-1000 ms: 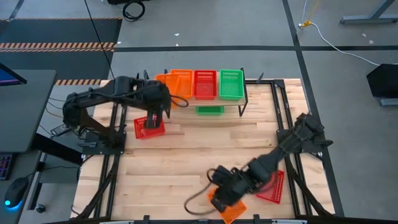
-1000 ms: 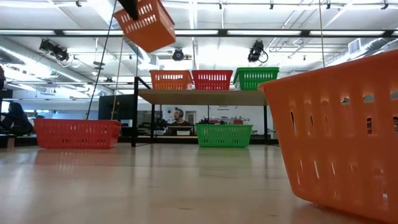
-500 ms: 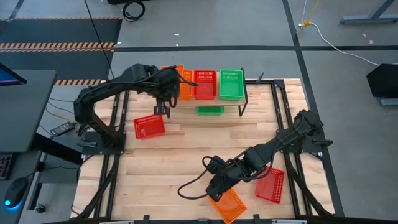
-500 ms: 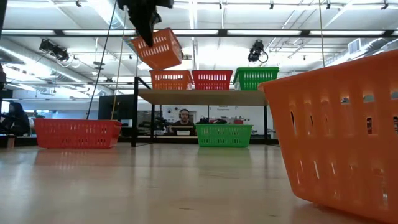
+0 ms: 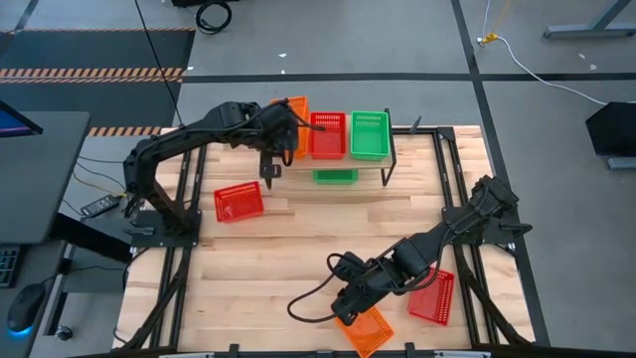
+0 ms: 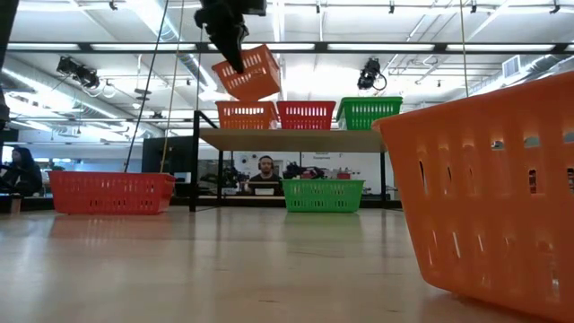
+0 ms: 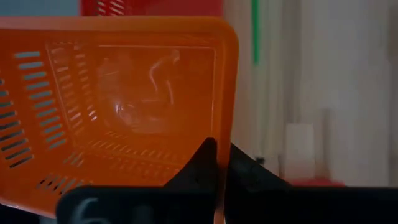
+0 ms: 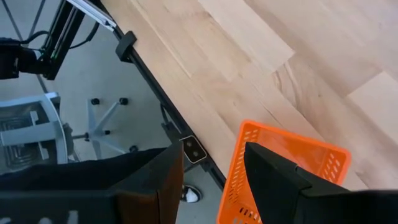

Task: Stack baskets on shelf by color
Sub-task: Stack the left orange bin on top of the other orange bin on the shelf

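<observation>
Behind your plank table [image 5: 318, 229] lies an open workshop with strip lights, and a person sits at a desk beyond the shelf [image 6: 291, 139]. Your left gripper [image 7: 214, 163] is clamped on the rim of an orange basket [image 6: 247, 72], tilted in the air just above the orange one already on the shelf. Expect it to be light, thin, springy plastic: a rim pinch works, but it will swing. That arm reaches out long towards the shelf's left end. Your right gripper [image 8: 211, 163] hangs with its fingers spread over another orange basket [image 5: 364, 328] at the table's near edge.
</observation>
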Action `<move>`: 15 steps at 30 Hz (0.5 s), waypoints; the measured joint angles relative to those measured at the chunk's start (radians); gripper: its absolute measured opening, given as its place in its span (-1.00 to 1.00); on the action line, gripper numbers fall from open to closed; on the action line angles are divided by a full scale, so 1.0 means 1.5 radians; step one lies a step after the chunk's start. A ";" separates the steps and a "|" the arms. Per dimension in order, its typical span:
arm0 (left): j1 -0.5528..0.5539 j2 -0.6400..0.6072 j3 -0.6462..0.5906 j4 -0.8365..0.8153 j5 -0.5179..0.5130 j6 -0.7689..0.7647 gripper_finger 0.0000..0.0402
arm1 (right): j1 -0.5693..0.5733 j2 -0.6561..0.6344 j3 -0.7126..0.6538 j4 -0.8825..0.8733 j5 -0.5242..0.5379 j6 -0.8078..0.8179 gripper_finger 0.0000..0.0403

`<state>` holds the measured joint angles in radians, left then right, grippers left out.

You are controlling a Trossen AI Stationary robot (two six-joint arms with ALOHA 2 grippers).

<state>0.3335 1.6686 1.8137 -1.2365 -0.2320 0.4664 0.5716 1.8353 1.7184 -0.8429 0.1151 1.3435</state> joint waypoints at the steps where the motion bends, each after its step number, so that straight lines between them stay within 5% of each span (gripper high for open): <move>1: 0.005 0.002 0.000 0.001 0.000 0.002 -0.97 | 0.000 0.000 0.000 -0.001 0.001 0.001 -0.14; 15: 0.023 0.030 -0.001 -0.035 0.008 0.011 -0.97 | 0.001 0.001 0.000 -0.009 0.012 0.012 -0.14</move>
<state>0.3683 1.7133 1.8126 -1.2892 -0.2203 0.4831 0.5732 1.8362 1.7184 -0.8557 0.1337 1.3609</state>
